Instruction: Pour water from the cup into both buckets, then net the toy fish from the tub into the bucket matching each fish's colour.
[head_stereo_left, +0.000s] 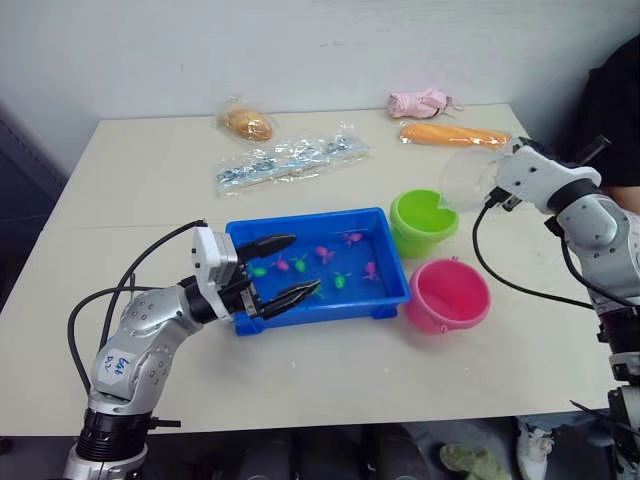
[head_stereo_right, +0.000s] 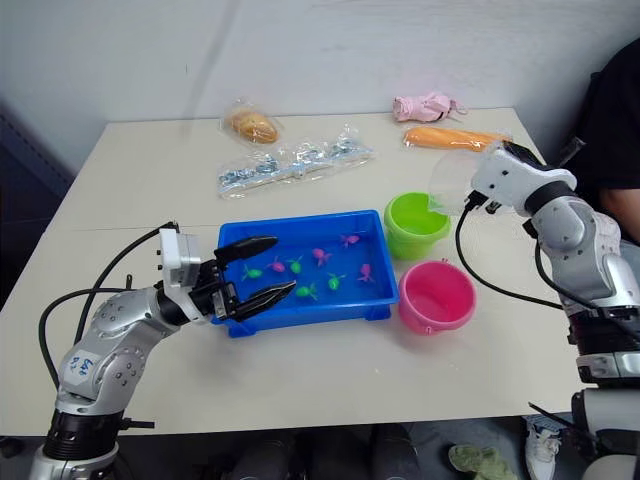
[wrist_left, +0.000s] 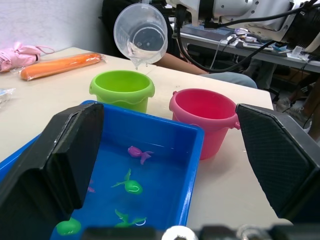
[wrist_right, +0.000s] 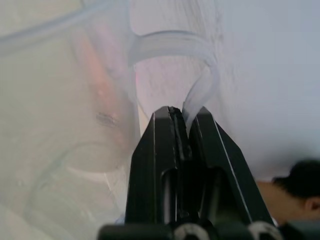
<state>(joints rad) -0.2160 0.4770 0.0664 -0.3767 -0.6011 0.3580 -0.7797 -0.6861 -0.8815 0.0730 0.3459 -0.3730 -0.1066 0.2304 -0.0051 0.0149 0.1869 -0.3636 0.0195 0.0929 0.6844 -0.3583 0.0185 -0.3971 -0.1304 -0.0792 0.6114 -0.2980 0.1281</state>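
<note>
My right gripper is shut on the handle of the clear cup, which is tipped mouth-down over the lime green bucket. A thin trickle of water falls from the cup's lip toward that bucket. The pink bucket stands just in front of the green one, to the right of the blue tub. Several tiny green and pink toy fish lie in the tub's water. My left gripper hangs open over the tub's left end, holding nothing.
At the table's back lie an orange packet, a pink soft item, a bagged bun and a clear bag of small parts. A person in black sits at the far right.
</note>
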